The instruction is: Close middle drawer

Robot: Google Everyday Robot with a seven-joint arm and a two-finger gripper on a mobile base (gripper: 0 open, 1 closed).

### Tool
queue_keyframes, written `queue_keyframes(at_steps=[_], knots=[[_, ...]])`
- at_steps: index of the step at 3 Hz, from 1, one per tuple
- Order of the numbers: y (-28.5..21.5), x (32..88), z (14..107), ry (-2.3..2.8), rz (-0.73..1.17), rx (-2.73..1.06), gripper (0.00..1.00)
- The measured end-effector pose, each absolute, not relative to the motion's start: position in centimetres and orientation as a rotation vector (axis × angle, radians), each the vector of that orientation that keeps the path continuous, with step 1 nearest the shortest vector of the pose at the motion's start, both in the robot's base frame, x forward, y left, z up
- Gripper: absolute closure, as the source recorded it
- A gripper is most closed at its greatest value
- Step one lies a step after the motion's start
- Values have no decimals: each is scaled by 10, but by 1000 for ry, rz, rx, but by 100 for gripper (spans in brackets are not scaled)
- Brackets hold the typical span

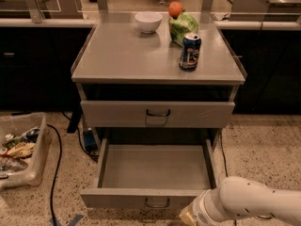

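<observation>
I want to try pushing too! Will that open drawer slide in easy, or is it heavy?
The middle drawer looks empty, so it is probably light. It sits straight, so it likely slides in without jamming. The hand is low by its front's right end.

- We see the middle drawer (141,197) as matt grey metal, smooth inside and on its front.
- The table (127,55) top has the same dull grey metal look.
- The can (190,51) looks like glossy metal, and the bowl (148,21) is glossy white.
- The gripper (189,216), at the bottom edge right of centre, sits on an arm (249,201) of smooth white plastic.
- The floor (263,145) looks like speckled stone.
</observation>
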State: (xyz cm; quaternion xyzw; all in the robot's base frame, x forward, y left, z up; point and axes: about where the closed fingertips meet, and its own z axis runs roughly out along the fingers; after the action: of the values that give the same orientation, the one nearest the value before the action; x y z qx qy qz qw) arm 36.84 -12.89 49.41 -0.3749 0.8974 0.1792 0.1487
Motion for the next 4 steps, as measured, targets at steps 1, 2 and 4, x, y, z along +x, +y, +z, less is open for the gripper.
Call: queue_keyframes(at_steps=[1, 2, 4], knots=[[-131, 370, 463, 2622, 508, -1041, 100], [-125, 387, 430, 2601, 499, -939, 100], [-132, 401, 415, 2621, 459, -907, 100]])
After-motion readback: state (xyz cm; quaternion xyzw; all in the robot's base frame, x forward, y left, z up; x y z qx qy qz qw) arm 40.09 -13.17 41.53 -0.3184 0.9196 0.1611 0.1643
